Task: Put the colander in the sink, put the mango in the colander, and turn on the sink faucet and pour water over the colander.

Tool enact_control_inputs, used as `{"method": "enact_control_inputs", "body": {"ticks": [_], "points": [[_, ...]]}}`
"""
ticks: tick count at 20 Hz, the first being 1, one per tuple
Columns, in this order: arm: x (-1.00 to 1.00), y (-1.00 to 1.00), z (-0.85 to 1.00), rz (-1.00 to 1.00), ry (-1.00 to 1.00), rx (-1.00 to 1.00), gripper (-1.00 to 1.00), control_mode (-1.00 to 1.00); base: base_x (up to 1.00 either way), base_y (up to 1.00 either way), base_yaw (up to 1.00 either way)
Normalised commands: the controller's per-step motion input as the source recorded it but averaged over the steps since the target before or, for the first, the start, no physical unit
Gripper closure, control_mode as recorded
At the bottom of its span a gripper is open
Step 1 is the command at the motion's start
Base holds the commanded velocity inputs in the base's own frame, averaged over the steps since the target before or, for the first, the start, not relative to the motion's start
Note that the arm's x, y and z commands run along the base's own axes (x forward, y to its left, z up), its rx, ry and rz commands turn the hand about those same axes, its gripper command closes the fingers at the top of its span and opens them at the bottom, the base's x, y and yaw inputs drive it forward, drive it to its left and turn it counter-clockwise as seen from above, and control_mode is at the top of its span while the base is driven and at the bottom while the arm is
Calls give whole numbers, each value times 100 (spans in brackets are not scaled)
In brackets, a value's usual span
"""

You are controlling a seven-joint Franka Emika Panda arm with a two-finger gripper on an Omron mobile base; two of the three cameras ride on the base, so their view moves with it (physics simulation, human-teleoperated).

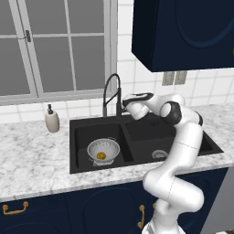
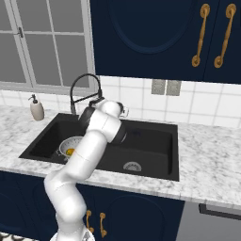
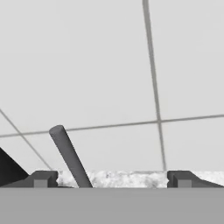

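The silver colander (image 1: 103,149) stands in the left basin of the black sink (image 1: 141,137), with the yellow-orange mango (image 1: 101,156) inside it. From the right base view the colander (image 2: 70,145) and mango (image 2: 70,151) sit partly behind my arm. The black arched sink faucet (image 1: 112,91) rises behind the divider between the basins. My gripper (image 1: 122,109) is at the faucet's base, facing the tiled wall. In the hand view my gripper (image 3: 111,179) is open, and the faucet's dark lever (image 3: 70,157) stands between the fingers, nearer the left one. No water is in view at the spout.
A beige soap dispenser (image 1: 52,119) stands on the marble counter (image 1: 32,155) left of the sink. A window (image 1: 50,45) is behind the faucet, and dark blue wall cabinets (image 1: 183,32) hang above right. The right basin holds a round drain (image 2: 132,166).
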Motion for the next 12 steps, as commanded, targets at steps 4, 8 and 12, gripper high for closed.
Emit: {"method": "enact_control_inputs", "body": {"ticks": [4, 8, 12], "points": [[21, 0, 0, 0, 0, 0, -100, -100, 0, 0, 0], [8, -9, 0, 0, 0, 0, -100, -100, 0, 0, 0], [0, -33, 0, 0, 0, 0, -100, -100, 0, 0, 0]]}}
